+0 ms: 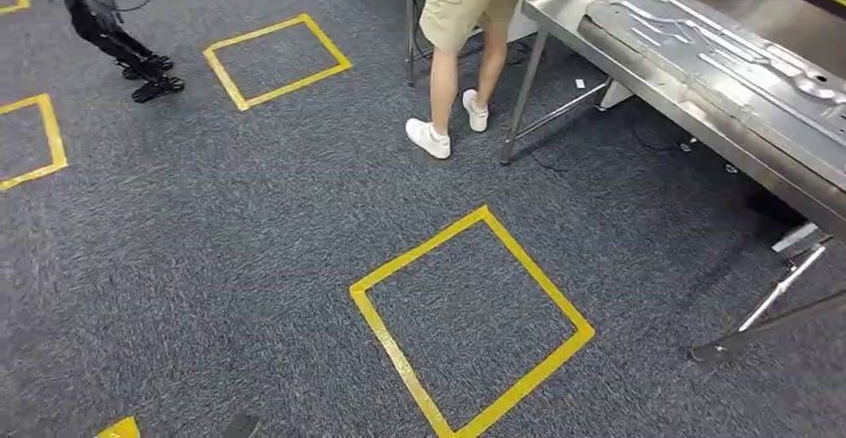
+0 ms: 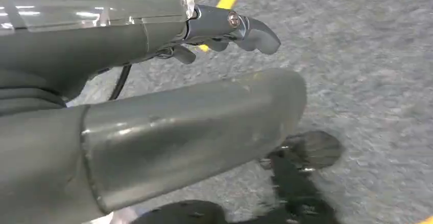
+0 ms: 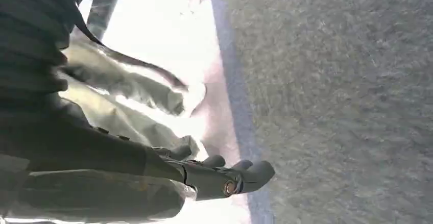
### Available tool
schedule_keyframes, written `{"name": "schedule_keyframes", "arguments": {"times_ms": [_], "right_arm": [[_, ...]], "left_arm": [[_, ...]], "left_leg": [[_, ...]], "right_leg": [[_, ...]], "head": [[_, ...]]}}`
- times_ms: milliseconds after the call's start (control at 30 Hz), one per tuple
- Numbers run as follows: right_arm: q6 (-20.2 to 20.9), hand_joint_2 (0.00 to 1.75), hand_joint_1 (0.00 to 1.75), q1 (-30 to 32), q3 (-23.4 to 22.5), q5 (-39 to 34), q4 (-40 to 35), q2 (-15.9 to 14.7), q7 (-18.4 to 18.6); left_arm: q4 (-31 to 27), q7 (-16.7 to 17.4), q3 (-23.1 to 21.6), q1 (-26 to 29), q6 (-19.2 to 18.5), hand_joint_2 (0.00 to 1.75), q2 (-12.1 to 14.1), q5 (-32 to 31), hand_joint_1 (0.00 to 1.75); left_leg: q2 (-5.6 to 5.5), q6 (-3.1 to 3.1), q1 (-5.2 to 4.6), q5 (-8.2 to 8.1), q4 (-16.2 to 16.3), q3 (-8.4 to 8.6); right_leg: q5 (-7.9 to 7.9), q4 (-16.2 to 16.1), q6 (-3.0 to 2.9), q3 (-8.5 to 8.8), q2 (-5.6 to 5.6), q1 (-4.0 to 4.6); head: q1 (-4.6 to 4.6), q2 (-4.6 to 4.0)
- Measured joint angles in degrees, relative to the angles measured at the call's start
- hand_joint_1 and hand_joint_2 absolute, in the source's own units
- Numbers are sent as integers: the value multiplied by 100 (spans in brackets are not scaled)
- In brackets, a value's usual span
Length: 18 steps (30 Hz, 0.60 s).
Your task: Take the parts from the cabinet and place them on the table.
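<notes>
Walking, arms hanging. Left hand [image 2: 224, 30] and right hand [image 3: 224, 175]: open, holding nothing. Parts [image 1: 718, 44] lie on counter [image 1: 638, 74]. Risk: person [image 1: 464, 49] stands beside counter; turning could clip them.

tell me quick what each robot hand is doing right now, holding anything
Left robot hand: holding nothing.
Right robot hand: open, holding nothing.
</notes>
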Motion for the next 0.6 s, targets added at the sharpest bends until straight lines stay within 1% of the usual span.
{"name": "schedule_keyframes", "arguments": {"times_ms": [33,67,133,167,200,233,267,300,333,367,400,433,500,533,567,600], "right_arm": [[0,175,0,-97,0,0,-97,0,0],[0,175,0,-235,0,0,-197,2,-4],[2,175,0,-568,0,0,-562,7,-15],[2,175,0,-723,0,0,-730,7,-15],[2,175,0,-914,2,4,-927,9,-15],[2,175,0,-1069,2,4,-1137,22,-15],[2,0,0,-1202,0,4,-1347,24,-15],[4,0,0,-1341,0,4,-1561,24,-15],[-2,0,0,-1463,-4,4,-1714,20,-17],[0,0,0,-1552,-4,4,-1826,13,-15],[0,0,0,-1603,-4,4,-1882,13,-15],[0,0,0,-1620,-4,4,-1934,13,-17],[4,0,0,-1532,-2,4,-1884,22,-7],[5,0,0,-1428,-2,4,-1797,26,-5],[0,0,0,-1318,-4,4,-1665,24,2],[0,0,0,-1164,-4,4,-1501,24,9]], "left_arm": [[104,2,-2,110,-4,0,-24,0,0],[252,11,0,206,-2,0,-28,0,0],[569,22,0,535,-6,0,-48,4,0],[735,22,0,709,-7,0,-68,7,0],[954,22,-2,871,-4,0,-68,7,0],[1122,22,0,1025,-7,0,-66,7,0],[1342,24,0,1181,-7,0,-59,7,0],[1506,33,-2,1329,-7,0,-57,9,0],[1651,31,-2,1455,-7,0,-52,11,0],[1766,31,-2,1549,-7,0,-33,11,0],[1825,31,-2,1612,-7,0,-18,11,0],[1864,28,-2,1625,-7,0,-6,9,0],[1829,17,-2,1485,-4,0,17,4,0],[1749,11,-2,1370,-4,0,17,4,0],[1647,4,-2,1222,-7,0,15,2,0],[1505,-2,-2,1076,-7,0,7,2,0]], "left_leg": [[-8,-30,33,20,-36,-13],[-23,-87,41,57,-50,-44],[-125,-199,116,135,-146,-59],[-181,-247,114,184,-198,-41],[-151,-254,65,162,-210,-19],[146,-242,43,75,-112,-70],[351,-228,6,-172,238,-235],[423,-228,-4,-420,733,-474],[435,-233,-9,-606,1201,-690],[438,-243,-9,-704,1544,-843],[448,-246,-9,-653,1623,-871],[459,-251,-9,-489,1409,-752],[511,-246,-8,50,317,-139],[542,-245,-19,3,-20,32],[546,-199,-52,-16,-33,65],[529,-145,-67,-29,9,65]], "right_leg": [[-50,-266,-33,117,329,1],[-4,-279,-37,131,405,12],[34,-291,-62,115,372,69],[97,-333,-90,108,357,80],[181,-542,-162,214,270,26],[185,-653,-160,294,164,35],[208,-701,-199,306,135,37],[209,-691,-200,288,105,56],[203,-662,-205,268,65,69],[188,-634,-215,253,24,80],[164,-605,-205,245,-6,85],[141,-587,-190,245,-37,83],[35,-495,-125,275,-112,50],[-23,-449,-85,266,-164,44],[-70,-385,-46,198,-215,75],[-73,-341,-34,188,-236,87]], "head": [[-4,0],[-2,0],[0,0],[-2,0],[-4,0],[-7,0],[-7,-2],[-9,0],[-7,0],[-7,0],[-7,0],[-7,0],[-7,0],[-7,0],[-7,0],[-9,0]]}}
